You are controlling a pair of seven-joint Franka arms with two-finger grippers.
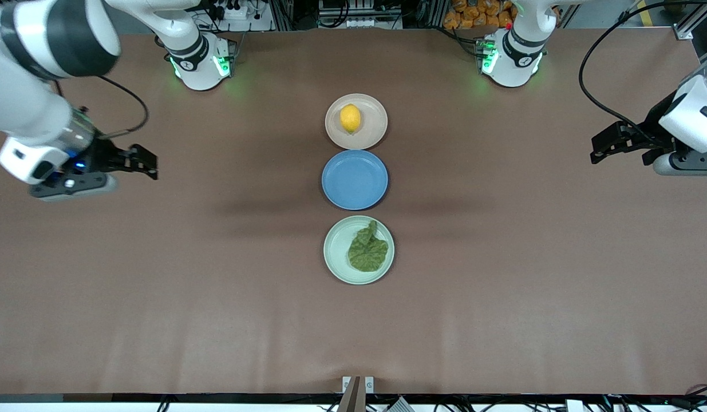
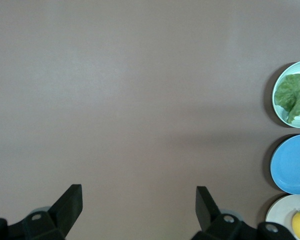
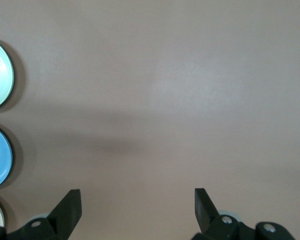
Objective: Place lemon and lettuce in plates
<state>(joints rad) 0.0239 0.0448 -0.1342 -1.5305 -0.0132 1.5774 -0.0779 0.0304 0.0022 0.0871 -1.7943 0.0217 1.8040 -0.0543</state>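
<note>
Three plates mid-table | one lemon (image 1: 350,118) sat in beige-pink plate (image 1: 375,135) | one lettuce (image 1: 367,250) lay in mint plate (image 1: 336,252) | blue plate (image 1: 355,179) between | left gripper (image 1: 600,149) and right gripper (image 1: 148,164) spread wide, holding nothing, over table (image 1: 502,286) ends.

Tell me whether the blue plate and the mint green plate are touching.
Apart. The front view shows a strip of brown table between the blue plate and the mint green plate; the left wrist view shows the same gap.

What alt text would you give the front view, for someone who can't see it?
Three plates line the table's middle: a beige plate holding a lemon farthest from the camera, an empty blue plate, then a mint plate holding lettuce. The left pincer and right pincer hang open over the table's ends.
</note>
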